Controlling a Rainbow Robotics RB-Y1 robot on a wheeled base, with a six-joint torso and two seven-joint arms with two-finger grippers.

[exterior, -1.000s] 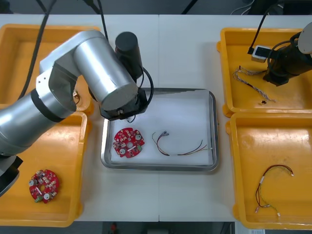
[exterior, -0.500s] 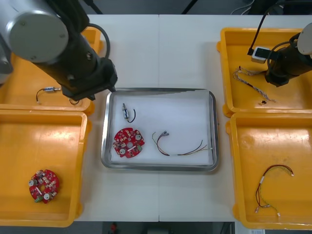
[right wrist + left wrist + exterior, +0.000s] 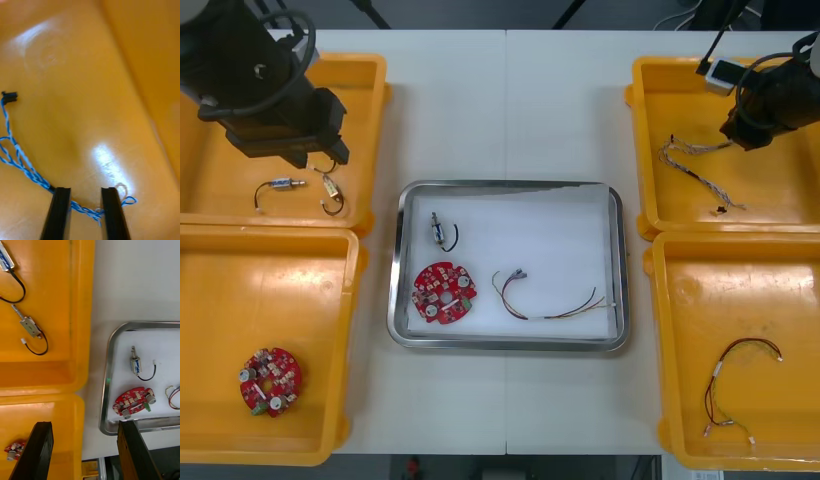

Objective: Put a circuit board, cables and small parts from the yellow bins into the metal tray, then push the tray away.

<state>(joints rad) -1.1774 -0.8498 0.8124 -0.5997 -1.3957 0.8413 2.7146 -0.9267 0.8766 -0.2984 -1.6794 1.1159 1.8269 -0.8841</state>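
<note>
The metal tray (image 3: 617,262) at the table's middle holds a red circuit board (image 3: 443,293), a red and yellow cable (image 3: 550,303) and a small metal part (image 3: 442,232). My left arm (image 3: 268,95) hangs over the far left yellow bin (image 3: 370,110). In the left wrist view my left gripper (image 3: 84,423) is open with nothing between its fingers, and the tray's part (image 3: 136,365) and board (image 3: 134,404) lie beyond it. My right gripper (image 3: 85,189) is low in the far right bin (image 3: 642,130), open, its fingers standing either side of the twisted blue and white cable (image 3: 22,163).
Three small metal parts (image 3: 280,185) (image 3: 330,190) lie in the far left bin. Another circuit board (image 3: 270,380) sits in the near left bin (image 3: 345,330). A black and red cable (image 3: 735,385) lies in the near right bin (image 3: 660,330).
My left arm swung from over the tray back to the far left bin, leaving a small metal part in the tray. My right arm shifted slightly toward the far edge.
</note>
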